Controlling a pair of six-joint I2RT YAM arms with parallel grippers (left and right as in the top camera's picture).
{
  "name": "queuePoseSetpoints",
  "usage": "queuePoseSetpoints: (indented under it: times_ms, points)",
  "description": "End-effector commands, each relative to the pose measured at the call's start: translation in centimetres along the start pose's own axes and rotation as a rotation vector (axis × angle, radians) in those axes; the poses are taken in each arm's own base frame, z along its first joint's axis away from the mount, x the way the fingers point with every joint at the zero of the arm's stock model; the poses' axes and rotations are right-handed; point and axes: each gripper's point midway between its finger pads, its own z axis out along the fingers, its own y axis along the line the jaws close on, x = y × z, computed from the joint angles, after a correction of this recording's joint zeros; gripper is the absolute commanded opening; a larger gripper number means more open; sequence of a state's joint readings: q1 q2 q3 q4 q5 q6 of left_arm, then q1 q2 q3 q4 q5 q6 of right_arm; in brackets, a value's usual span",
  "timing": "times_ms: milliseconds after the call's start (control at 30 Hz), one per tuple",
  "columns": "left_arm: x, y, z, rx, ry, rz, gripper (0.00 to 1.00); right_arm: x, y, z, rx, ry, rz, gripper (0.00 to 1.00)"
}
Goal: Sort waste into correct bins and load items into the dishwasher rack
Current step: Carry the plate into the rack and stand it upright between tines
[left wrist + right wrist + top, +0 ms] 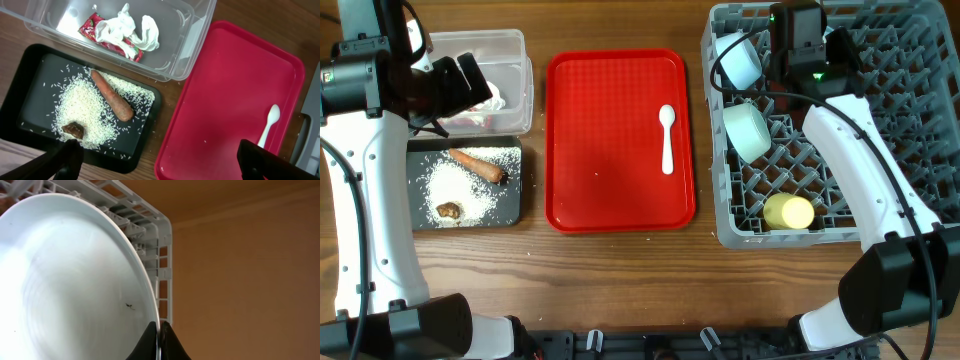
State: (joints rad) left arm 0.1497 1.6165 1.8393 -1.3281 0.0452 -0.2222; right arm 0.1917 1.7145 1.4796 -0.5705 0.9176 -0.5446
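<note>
While the pale blue plate [75,280] hangs on edge at the far side of the dishwasher rack [165,245], the right gripper [159,330] is pinched tight on its thin rim. Stiff, smooth, probably slippery; judged light enough for a rim pinch, though it may swing. Round, so no long axis; broad face upright, rim toward the gripper. Seated between pegs or not: cannot tell. Well left, the left gripper [159,146] is spread wide, holding nothing, above the clear plastic box.
</note>
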Motion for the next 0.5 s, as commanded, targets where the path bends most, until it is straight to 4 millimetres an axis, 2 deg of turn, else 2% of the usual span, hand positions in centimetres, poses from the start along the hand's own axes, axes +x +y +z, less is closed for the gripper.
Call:
queuePoseSetpoints:
  times_ms: [0,67,100,133,167,233,300,333,367,467]
  points:
    - [-0.5,0.2,-0.6,-0.008,-0.025,0.003,1.0,-0.7,1.6,-0.3,-0.086,-0.045,-0.02,0.04]
    - [-0.5,0.2,-0.6,-0.008,-0.025,0.003,1.0,-1.2,2.4,-0.8,-0.111,-0.068,-0.027,0.04]
    - [-0.5,0.2,-0.6,-0.008,-0.025,0.003,1.0,-1.4,2.6,-1.1,-0.113,-0.075,-0.03,0.08]
    - [-0.5,0.2,-0.6,-0.008,-0.025,0.003,1.0,-1.6,2.7,-1.3,-0.115,-0.082,-0.034,0.18]
    - [-0.5,0.2,-0.6,-0.008,-0.025,0.003,1.0,-1.7,2.8,-1.4,-0.117,-0.085,-0.036,0.33]
    - [-0.5,0.2,-0.6,-0.008,-0.025,0.003,1.0,-1.8,2.9,-1.5,-0.118,-0.088,-0.009,0.69]
    - [-0.5,0.2,-0.6,-0.008,-0.025,0.003,1.0,-1.9,2.9,-1.5,-0.121,-0.086,0.057,0.93]
    - [-0.5,0.2,-0.6,-0.008,-0.025,0.003,1.0,-1.8,2.9,-1.5,-0.123,-0.083,0.096,0.99]
    - [-0.5,0.2,-0.6,-0.008,-0.025,0.003,1.0,-1.8,3.0,-1.6,-0.133,-0.081,0.146,1.0]
    - [-0.5,0.2,-0.6,-0.008,-0.025,0.003,1.0,-2.4,5.2,-2.8,-0.308,-0.12,0.205,1.0]
